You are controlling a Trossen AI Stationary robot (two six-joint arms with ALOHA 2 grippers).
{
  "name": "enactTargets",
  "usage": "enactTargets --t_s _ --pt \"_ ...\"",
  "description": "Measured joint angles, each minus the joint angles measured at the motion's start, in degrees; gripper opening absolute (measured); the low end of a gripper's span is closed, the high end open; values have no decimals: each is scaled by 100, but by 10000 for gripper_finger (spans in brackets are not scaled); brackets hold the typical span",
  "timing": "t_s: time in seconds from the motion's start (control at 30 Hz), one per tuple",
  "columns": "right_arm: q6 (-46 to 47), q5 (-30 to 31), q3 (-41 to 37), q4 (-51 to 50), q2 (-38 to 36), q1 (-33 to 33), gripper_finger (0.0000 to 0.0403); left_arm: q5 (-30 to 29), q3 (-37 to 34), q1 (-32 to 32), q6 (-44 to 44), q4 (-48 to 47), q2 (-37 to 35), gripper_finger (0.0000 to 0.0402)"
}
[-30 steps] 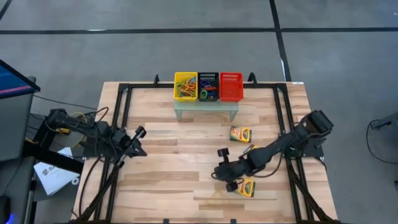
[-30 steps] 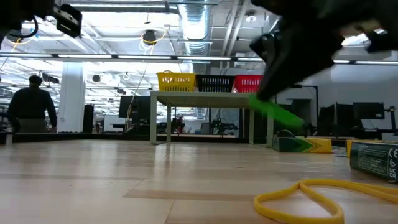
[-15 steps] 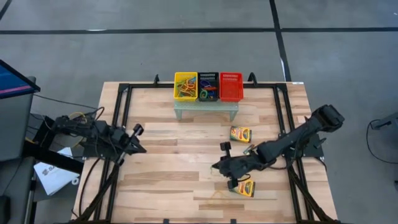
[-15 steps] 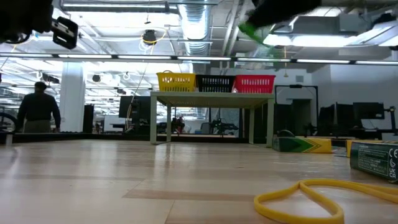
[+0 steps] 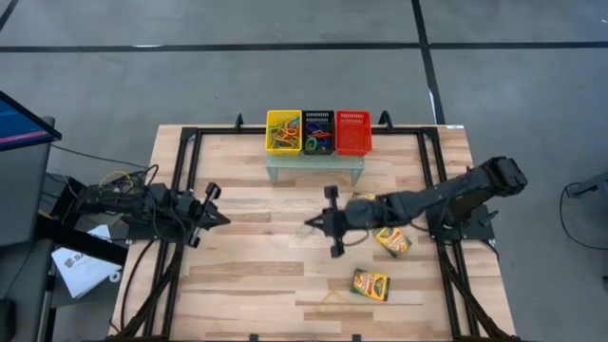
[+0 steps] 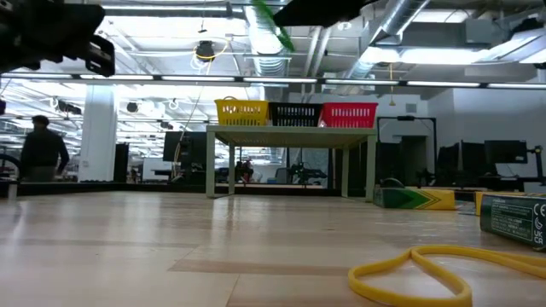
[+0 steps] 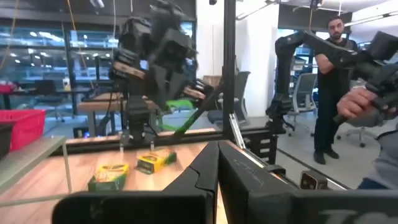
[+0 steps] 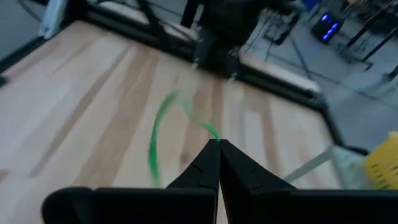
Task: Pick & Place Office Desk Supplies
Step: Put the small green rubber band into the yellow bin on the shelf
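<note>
My right gripper [image 5: 308, 226] hangs over the middle of the table, shut on a green rubber band [image 8: 163, 132], which also shows high in the low view [image 6: 273, 30]. Two crayon boxes [image 5: 369, 283] [image 5: 392, 239] lie flat on the table's right half, and a third [image 5: 359, 198] peeks out beside my right arm. A yellow rubber band [image 6: 435, 269] lies on the wood near the front edge. My left gripper [image 5: 224, 219] waits shut at the table's left side, holding nothing. My right gripper pinches the green band at one spot of its loop [image 8: 213, 135], at the very tips of its two fingers. The fingers slant down toward the table's left side. The rest of the loop swings free ahead of the fingertips, clear of the table.
Yellow [image 5: 283, 131], black [image 5: 318, 131] and red [image 5: 352, 131] mesh baskets stand in a row on a small stand [image 5: 313, 169] at the far middle; the yellow and black ones hold coloured bands. Black frame rails [image 5: 190, 190] run along the table's sides. A person [image 7: 329, 93] stands beyond the table.
My right gripper has risen from near the front crayon box and swung toward the far edge and the left, carrying the green band up off the table. The middle crayon box, covered by the arm before, now shows. My left arm has sunk a little.
</note>
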Motion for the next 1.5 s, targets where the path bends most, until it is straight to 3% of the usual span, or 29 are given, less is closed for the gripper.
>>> enactTargets --t_s 0.3,0.7,1.1,1.27,1.5 --pt "-657 -374 97 1272 -10 -1284 0 340 -1 1001 -208 -66 0 0" --pt "-876 -235 2027 205 1119 -3005 0 331 1 1594 -298 46 35 0" --pt "-725 -223 3001 -801 2066 -3361 3 188 -2 1657 -295 165 85 0" --pt "-692 -221 3009 -970 2101 -3355 32 137 1 1657 -304 163 85 0" --pt "-422 -221 3009 -1098 2094 -3397 130 139 1 1657 -308 163 87 0"
